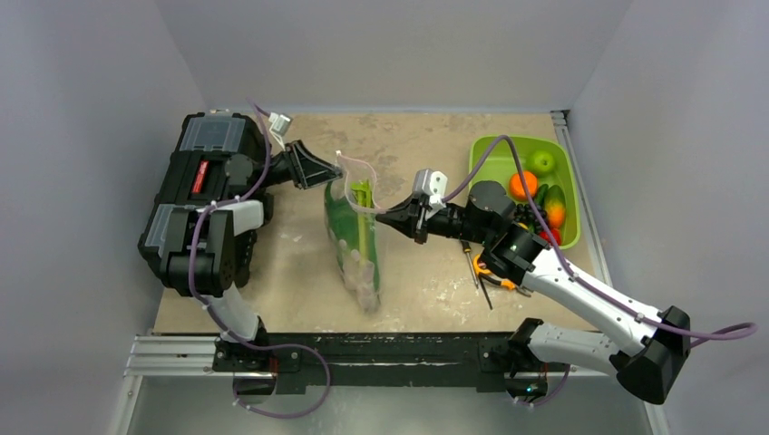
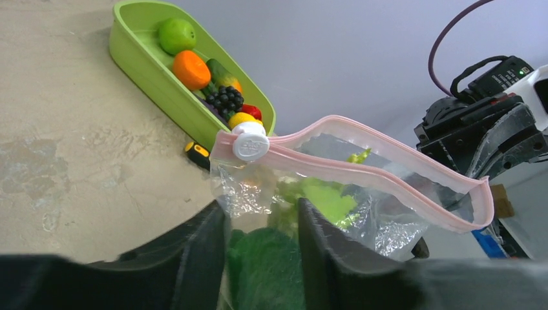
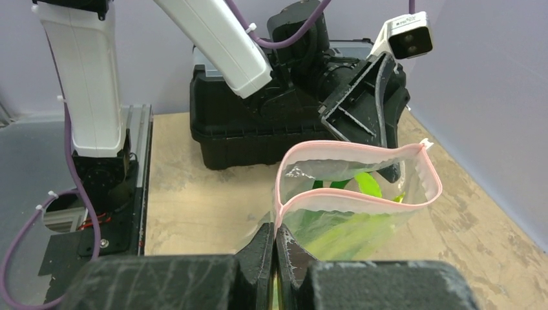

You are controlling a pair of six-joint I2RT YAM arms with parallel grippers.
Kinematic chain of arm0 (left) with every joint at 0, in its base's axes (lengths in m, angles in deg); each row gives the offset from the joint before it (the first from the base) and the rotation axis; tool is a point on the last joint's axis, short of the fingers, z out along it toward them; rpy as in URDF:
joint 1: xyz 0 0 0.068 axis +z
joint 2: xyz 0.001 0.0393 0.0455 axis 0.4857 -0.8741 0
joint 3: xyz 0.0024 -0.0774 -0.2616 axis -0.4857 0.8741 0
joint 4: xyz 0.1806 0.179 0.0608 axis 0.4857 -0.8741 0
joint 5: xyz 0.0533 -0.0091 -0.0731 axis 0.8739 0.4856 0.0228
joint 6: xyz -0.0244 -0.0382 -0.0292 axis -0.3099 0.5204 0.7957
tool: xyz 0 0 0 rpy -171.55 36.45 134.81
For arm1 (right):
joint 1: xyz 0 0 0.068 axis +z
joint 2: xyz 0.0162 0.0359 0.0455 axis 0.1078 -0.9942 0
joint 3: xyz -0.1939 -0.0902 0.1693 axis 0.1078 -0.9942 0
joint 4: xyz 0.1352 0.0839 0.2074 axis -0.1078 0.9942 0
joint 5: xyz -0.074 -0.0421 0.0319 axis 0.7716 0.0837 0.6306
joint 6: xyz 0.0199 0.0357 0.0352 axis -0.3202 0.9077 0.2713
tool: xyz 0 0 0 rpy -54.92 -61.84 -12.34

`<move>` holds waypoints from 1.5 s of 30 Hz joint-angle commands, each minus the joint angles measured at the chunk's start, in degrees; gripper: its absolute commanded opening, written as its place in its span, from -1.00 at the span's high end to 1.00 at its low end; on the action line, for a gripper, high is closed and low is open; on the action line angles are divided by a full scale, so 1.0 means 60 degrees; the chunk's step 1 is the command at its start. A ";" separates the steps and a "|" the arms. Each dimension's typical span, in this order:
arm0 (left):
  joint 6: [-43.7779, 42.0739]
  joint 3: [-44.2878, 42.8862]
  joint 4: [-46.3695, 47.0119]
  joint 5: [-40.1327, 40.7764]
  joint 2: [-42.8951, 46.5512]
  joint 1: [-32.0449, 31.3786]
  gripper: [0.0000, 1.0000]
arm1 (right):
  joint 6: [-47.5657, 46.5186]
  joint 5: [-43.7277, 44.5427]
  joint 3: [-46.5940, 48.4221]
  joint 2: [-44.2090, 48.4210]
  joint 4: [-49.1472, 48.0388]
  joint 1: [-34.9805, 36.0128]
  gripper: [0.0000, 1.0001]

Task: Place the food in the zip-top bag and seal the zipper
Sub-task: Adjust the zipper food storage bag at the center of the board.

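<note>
The clear zip-top bag [image 1: 355, 245] hangs upright in the middle of the table, held between both arms. The food [image 1: 349, 231] is inside it, dark leaves [image 2: 271, 271] low and pale stalks [image 3: 342, 236] showing through the plastic. The pink zipper [image 2: 362, 165] gapes in an open loop, with its white slider [image 2: 251, 143] at one end. My right gripper [image 1: 381, 216] is shut on the bag's near corner just under the zipper [image 3: 349, 197]. My left gripper [image 2: 262, 252] straddles the opposite end, its fingers [image 2: 200, 258] pressed against plastic and leaf.
A lime-green bin [image 1: 490, 154] of toy fruit and vegetables stands at the back right. The black toolbox [image 1: 195, 195] fills the left side behind my left arm. A screwdriver [image 1: 470, 261] and orange-handled pliers [image 1: 485, 269] lie under my right arm.
</note>
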 commanded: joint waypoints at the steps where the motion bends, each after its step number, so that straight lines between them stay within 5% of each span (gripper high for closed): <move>1: -0.0630 0.0257 0.0378 0.0018 0.0887 0.0089 0.32 | -0.0241 0.0313 0.0370 0.0377 -0.0155 -0.0052 1.00; 6: -0.1214 0.0880 -0.0603 0.0735 0.2145 0.0701 0.95 | -0.0254 0.1540 0.0268 0.0829 0.0422 -0.0049 1.00; 11: -0.4618 0.1801 -0.5889 0.2602 0.5328 0.0545 1.00 | 0.1345 0.4081 0.0092 0.1648 0.1669 -0.0049 0.93; 14: -0.6778 0.1664 -0.9514 0.4020 0.6984 -0.0150 1.00 | 0.1861 0.5038 0.0867 0.1458 0.3318 -0.0045 0.38; 20: -0.7091 0.1784 -1.0366 0.4643 0.7967 -0.0480 1.00 | 0.1607 0.4315 0.3129 0.0526 0.5212 -0.0034 -0.46; 27: -0.7349 0.1431 -1.0817 0.4468 0.7941 -0.0538 1.00 | 0.0668 0.3731 0.5063 -0.1606 0.5061 0.0287 -0.78; 32: -0.7426 0.1412 -1.0917 0.4489 0.8066 -0.0538 1.00 | 0.0906 0.4835 0.6782 -0.3111 0.5862 0.0295 -0.65; 36: -0.7378 0.1466 -1.0777 0.4494 0.8285 -0.0538 1.00 | 0.1607 0.5113 0.6414 -0.2942 0.5704 0.0296 -0.37; 40: -0.7175 0.1486 -1.0378 0.4344 0.8372 -0.0534 1.00 | 0.1947 0.5318 0.5625 -0.2212 0.5576 0.0292 -0.32; 45: -0.7165 0.1528 -1.0375 0.4374 0.8529 -0.0538 1.00 | 0.1532 0.5047 0.5027 -0.1516 0.5868 0.0275 0.21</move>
